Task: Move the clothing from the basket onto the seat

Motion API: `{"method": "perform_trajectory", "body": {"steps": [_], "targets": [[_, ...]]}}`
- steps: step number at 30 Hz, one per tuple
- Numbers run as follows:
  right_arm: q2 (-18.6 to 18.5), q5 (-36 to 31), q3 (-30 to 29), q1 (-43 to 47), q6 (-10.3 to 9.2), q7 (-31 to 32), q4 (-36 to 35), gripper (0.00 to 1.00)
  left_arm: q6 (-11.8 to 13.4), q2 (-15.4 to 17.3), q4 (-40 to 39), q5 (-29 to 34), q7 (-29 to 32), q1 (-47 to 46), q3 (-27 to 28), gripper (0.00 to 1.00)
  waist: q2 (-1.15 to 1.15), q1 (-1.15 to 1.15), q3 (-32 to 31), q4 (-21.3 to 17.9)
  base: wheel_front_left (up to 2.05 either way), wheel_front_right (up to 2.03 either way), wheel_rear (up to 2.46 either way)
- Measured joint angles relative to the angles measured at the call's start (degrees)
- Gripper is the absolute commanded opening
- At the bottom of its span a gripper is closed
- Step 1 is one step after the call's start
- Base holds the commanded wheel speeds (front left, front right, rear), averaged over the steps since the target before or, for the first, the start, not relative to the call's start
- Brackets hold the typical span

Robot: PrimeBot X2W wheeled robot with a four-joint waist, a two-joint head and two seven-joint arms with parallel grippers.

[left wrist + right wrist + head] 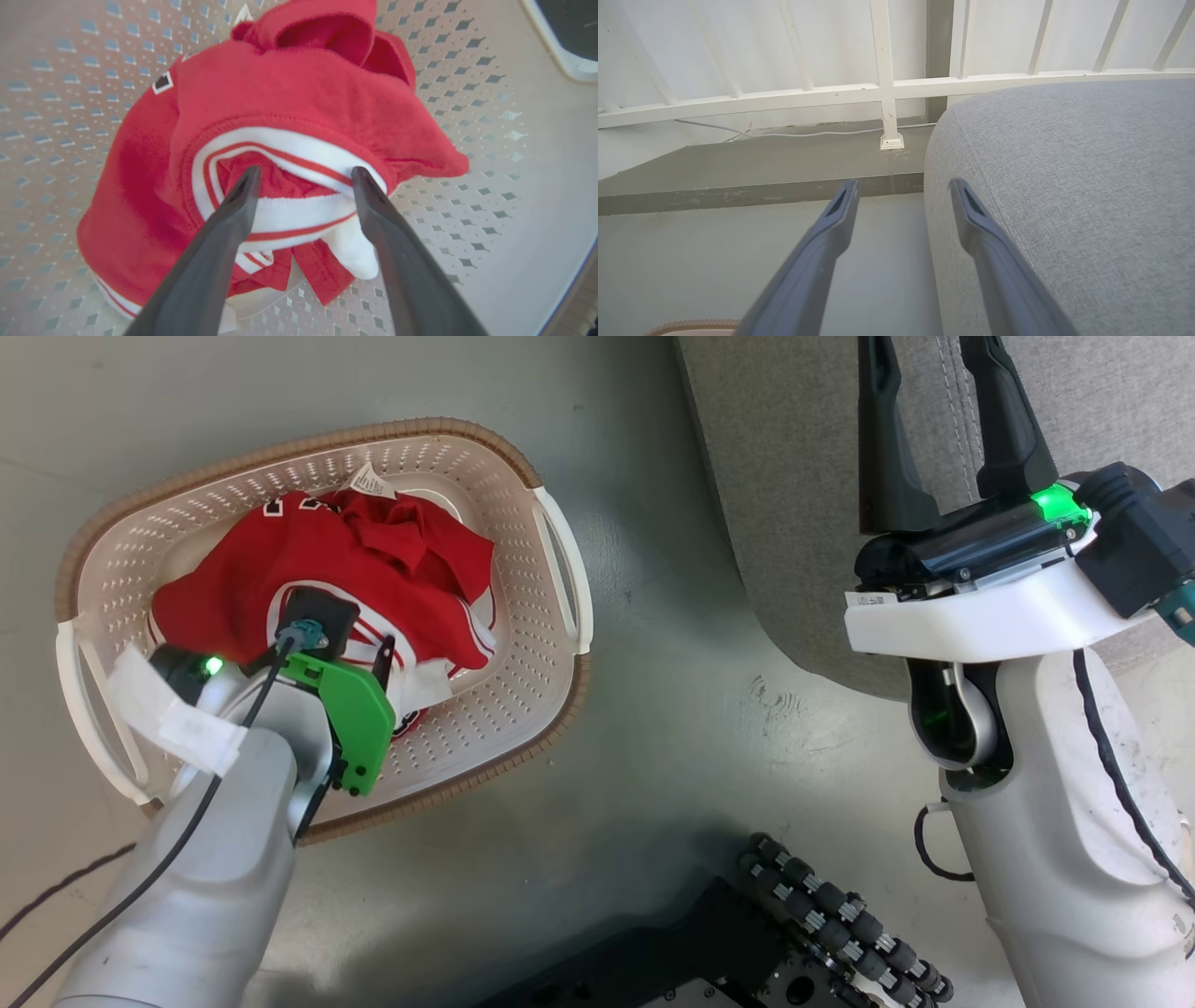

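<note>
Left gripper (306, 184) open, fingers spread, tips at the white-striped band of the clothing (289, 88), which lies heaped in the basket (60, 107); whether they touch the fabric cannot be told; in the head view the left wrist largely hides those fingers, the arm reaching down into the basket. Right gripper (903, 186) open and empty, held over the rounded corner of the seat (1064, 186), pointing nearly level; the head view cuts off its fingertips at the top edge; its wrist view adds a white railing (887, 88) and grey floor (714, 256).
</note>
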Motion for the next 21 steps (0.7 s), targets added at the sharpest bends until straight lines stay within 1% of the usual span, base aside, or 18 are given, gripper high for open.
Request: {"method": "perform_trajectory", "body": {"steps": [9, 10, 11, 12, 13, 14, 21], "targets": [[0.0, 1.3, 0.5, 0.0, -0.08, 0.0, -0.1, 1.0, -0.1, -1.9, 5.9, -1.1, 3.8, -1.4, 0.2, 1.0, 0.0, 0.0, 0.5, 0.2, 0.0, 0.0, 0.0], [0.0, 1.4, 0.5, 0.0, -0.09, 0.0, -0.1, 1.0, -0.1, -2.1, 6.4, -1.2, 4.1, -1.6, 0.2, 0.95, 0.0, 0.0, 0.5, 0.2, 0.0, 0.0, 0.0], [0.0, 1.4, 0.5, 0.0, -0.09, 0.0, -0.1, 1.0, -0.1, -2.3, 6.9, -1.3, 4.4, -1.8, 0.4, 0.63, 0.0, 0.0, 0.6, 0.2, 0.0, 0.0, 0.0], [0.0, 1.4, 0.6, 0.0, -0.1, 0.0, -0.1, 1.0, -0.1, -2.4, 7.5, -1.4, 4.8, -2.0, 0.4, 0.63, 0.0, 0.0, 0.6, 0.2, 0.0, 0.0, 0.0], [0.0, 1.4, 0.6, 0.0, -0.1, 0.0, -0.1, 1.0, -0.1, -2.5, 7.8, -1.4, 5.0, -2.2, 0.4, 0.34, 0.0, 0.0, 0.6, 0.2, 0.0, 0.0, 0.0], [0.0, 1.5, 0.6, 0.0, -0.12, 0.0, -0.2, 1.0, -0.1, -2.5, 8.1, -1.4, 5.1, -2.4, 0.4, 0.0, 0.0, 0.0, 0.6, 0.2, 0.0, 0.0, 0.0], [0.0, 1.8, 0.6, 0.0, -0.16, 0.0, -0.3, 1.0, 0.1, -2.8, 9.9, -1.4, 5.1, -4.2, 0.5, 0.0, 0.0, -0.01, 0.8, 0.3, 0.0, 0.0, 0.0]]}}
